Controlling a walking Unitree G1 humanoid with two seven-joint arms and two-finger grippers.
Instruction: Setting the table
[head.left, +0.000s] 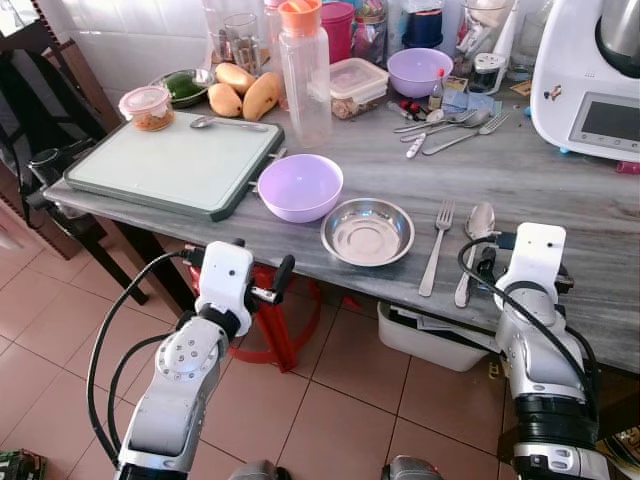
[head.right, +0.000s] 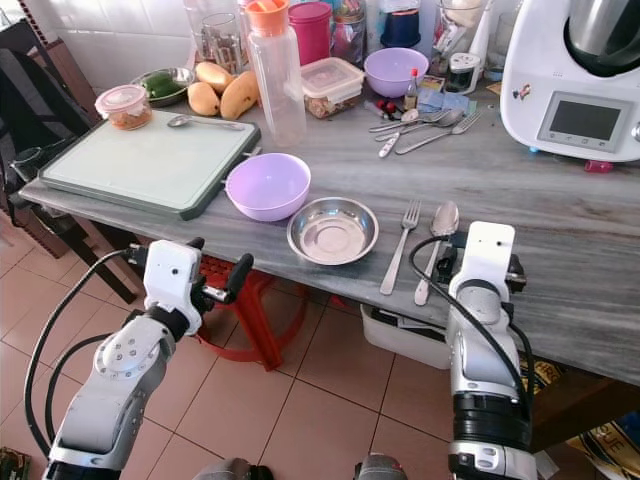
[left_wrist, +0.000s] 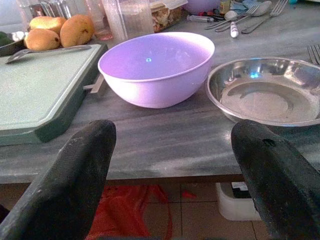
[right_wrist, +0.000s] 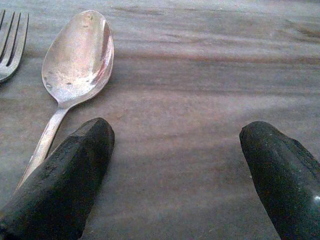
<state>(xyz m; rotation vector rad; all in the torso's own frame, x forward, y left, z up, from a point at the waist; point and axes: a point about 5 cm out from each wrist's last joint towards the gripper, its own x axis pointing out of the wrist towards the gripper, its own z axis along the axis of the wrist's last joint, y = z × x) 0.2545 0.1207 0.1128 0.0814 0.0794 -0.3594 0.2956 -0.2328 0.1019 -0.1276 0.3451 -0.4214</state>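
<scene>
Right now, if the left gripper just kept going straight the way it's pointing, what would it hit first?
Most likely the lilac bowl. The left gripper is open, short of the table edge, aimed between bowl and steel dish, nearer the bowl. Its height is unclear, so it may catch the edge first.

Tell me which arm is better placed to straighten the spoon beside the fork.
Probably the right. The right gripper hovers open just above the table with the spoon right beside one finger. The left gripper sits off the table edge, facing the purple bowl.
</scene>
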